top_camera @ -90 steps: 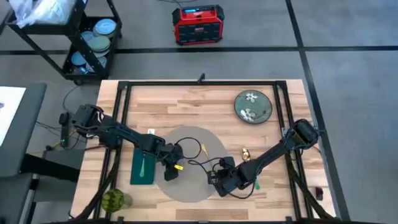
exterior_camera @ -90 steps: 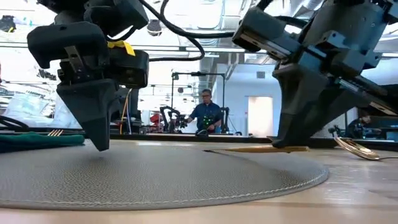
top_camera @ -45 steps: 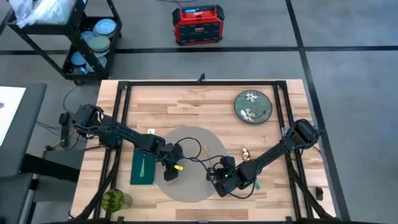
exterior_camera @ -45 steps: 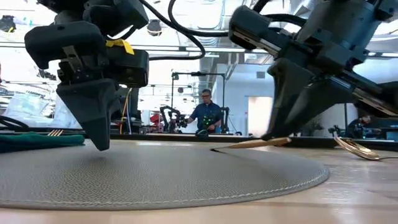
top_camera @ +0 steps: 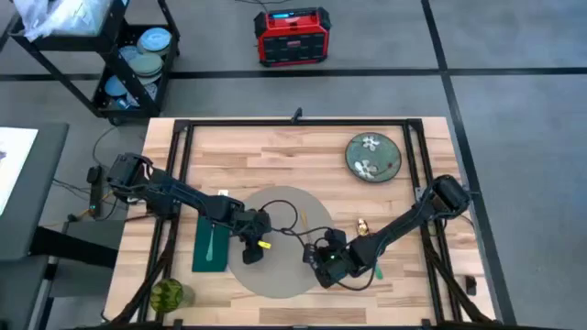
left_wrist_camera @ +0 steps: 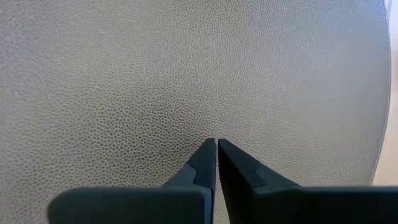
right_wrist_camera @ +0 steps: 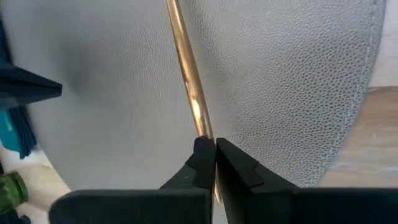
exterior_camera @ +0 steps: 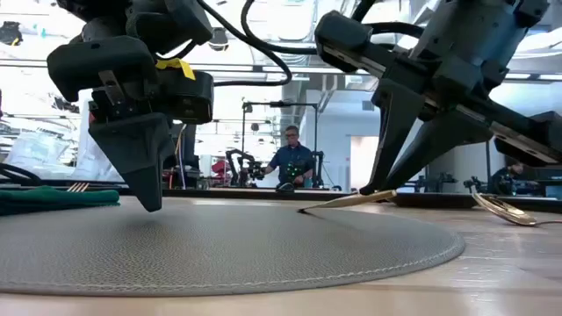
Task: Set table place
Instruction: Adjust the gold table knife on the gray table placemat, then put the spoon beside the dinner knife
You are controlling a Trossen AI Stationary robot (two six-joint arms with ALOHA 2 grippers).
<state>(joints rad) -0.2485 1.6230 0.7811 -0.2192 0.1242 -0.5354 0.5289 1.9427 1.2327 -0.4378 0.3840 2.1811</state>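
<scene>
The place point(top_camera: 280, 240), a round grey-taupe mat, lies flat at the near middle of the table point(top_camera: 275, 156). The right gripper point(right_wrist_camera: 209, 149) stands over the mat's right part, fingers clamped on a slim gold utensil point(right_wrist_camera: 186, 74); in the low view the utensil point(exterior_camera: 347, 201) tilts, one end lifted at the fingertips, the other on the mat. The left gripper point(left_wrist_camera: 216, 147) hangs over the mat's left part, fingers pressed together and holding nothing. A green napkin point(top_camera: 211, 246) lies just left of the mat; a floral plate point(top_camera: 372, 156) sits well apart at the far right.
</scene>
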